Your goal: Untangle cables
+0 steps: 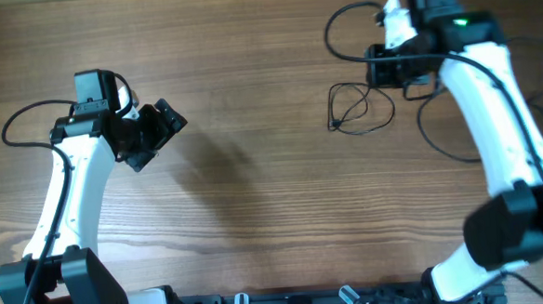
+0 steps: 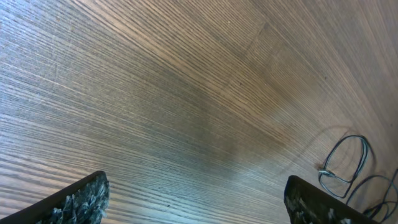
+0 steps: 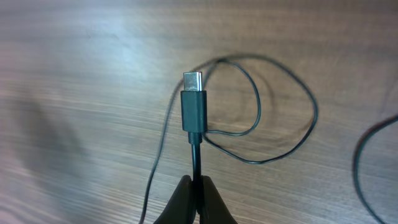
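Right claw [image 3: 196,182] pinches cable [image 3: 197,152] just below its plug [image 3: 193,111].

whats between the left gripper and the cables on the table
Only bare table. In the overhead view the stretch from the open left gripper to the looped cables holds nothing; the left wrist view shows the same.

The desk [image 1: 255,190] is brown wood with fine straight grain, matt with a faint sheen. The cable [image 3: 196,155] has a smooth black sheath. Its plug [image 3: 193,111] is matt black plastic with a bright metal tip. The left gripper [image 2: 196,202] has rough, speckled black fingers [image 2: 81,200]. The right arm [image 1: 493,112] wears a glossy white shell.
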